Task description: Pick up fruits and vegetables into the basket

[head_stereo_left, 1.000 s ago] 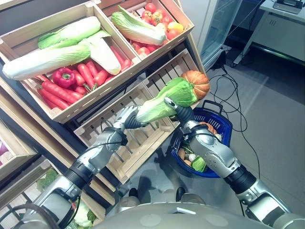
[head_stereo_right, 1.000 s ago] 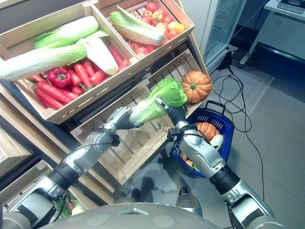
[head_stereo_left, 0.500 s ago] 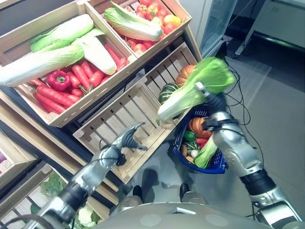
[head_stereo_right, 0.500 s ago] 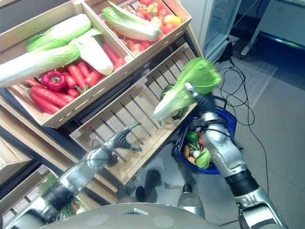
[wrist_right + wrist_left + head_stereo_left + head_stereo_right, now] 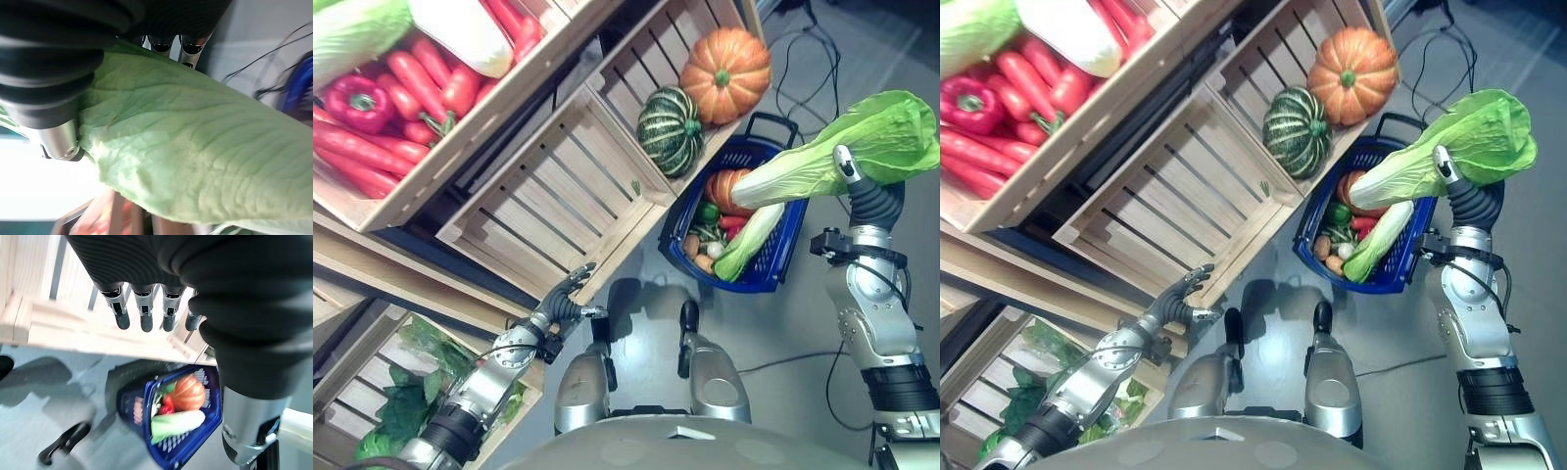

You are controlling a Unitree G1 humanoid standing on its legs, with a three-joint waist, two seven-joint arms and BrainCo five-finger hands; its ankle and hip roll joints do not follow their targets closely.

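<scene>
Left eye view: right hand (image 5: pixel 858 186), grasping the cabbage (image 5: pixel 842 152), has swung it above the basket (image 5: pixel 773 250); left hand (image 5: pixel 570 294) released.

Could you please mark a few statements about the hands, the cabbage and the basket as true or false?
1. The right hand is holding the napa cabbage. True.
2. The cabbage already lies inside the blue basket. False: it is held up in the air, its white end over the basket's right side.
3. The left hand is open and holds nothing. True.
4. The orange pumpkin on the shelf is in the same crate as the red peppers. False: it sits beside the striped green squash in a lower crate.
5. The basket is empty. False: it holds several vegetables.
</scene>
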